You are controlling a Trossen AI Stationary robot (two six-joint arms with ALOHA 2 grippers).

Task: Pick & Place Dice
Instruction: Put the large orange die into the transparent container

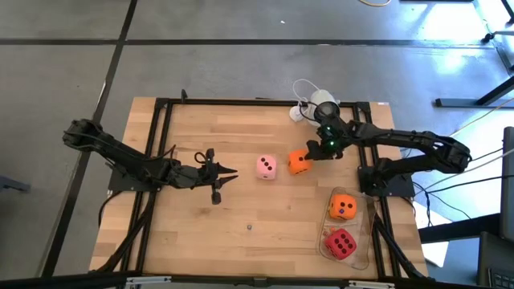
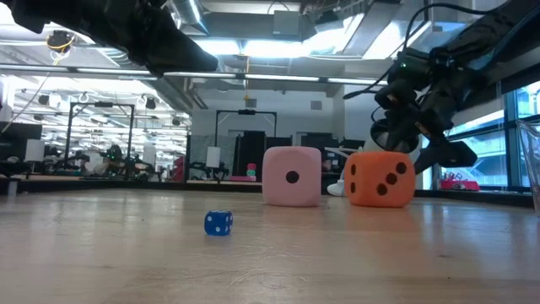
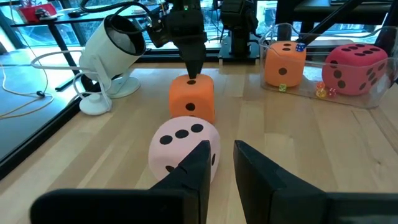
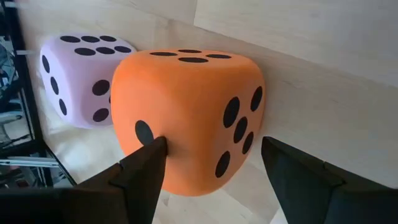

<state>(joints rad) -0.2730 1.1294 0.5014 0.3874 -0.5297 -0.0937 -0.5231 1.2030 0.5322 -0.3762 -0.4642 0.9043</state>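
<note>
A: Where are the dice?

B: Two sit mid-table, side by side: a pale pink rounded cube with dark pips (image 1: 267, 167) and, just to its right, an orange rounded cube with dark pips (image 1: 299, 162). Two more, another orange die (image 1: 344, 208) and a red die (image 1: 340, 243), already lie in a clear plastic tray (image 1: 367, 258) at the near right corner.

A: And the arms?

B: The right gripper (image 1: 321, 150) hangs over the mid-table orange die with its fingers open but not yet to either side of it; nothing is gripped yet. The left gripper (image 1: 227, 173) waits left of the pink die, fingers nearly together and empty.

A: How would that orange die handle?

B: I judge it soft and light, probably foam, with a matte skin that should not slip. It will likely give under a squeeze, so I would take two opposite flat faces near the middle, not the rounded corners, where the fingers could slide off. The pink one stands close, so the nearer finger needs care.

A: The surface?

B: A pale butcher-block wooden tabletop (image 1: 201, 233) in a black frame, flat and bare enough for a die to tumble if nudged. A tiny blue die (image 2: 218, 223) lies on the near side, and a white round camera on a stand (image 3: 115, 53) sits at the far edge with cables.

A: The room?

B: A large lit workshop with ceiling ducts, benches and glass on the right, over a grey floor.
</note>
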